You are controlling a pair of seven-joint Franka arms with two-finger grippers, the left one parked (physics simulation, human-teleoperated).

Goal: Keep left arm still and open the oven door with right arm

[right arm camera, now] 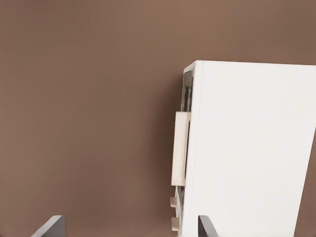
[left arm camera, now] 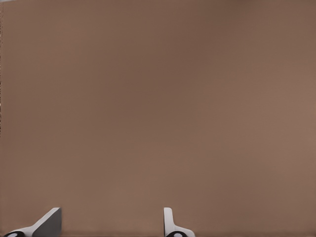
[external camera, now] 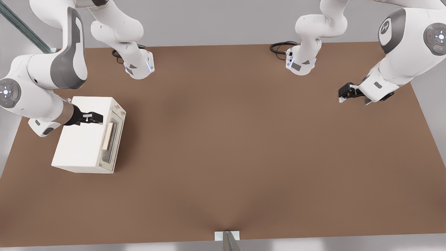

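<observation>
The right arm's hand (external camera: 94, 118) hovers over the top of the oven (external camera: 82, 146), its fingers spread apart with nothing between them. Just ahead of the fingertips, past the top's front edge, lies the pale handle (external camera: 107, 136) on the oven door (external camera: 112, 146), which looks shut. The handle's long axis runs along that edge, across the hand's reach. Beyond the door the brown desk (external camera: 244, 146) lies bare, so the door likely has free room to swing down. The hand must probably advance and drop past the edge.
</observation>
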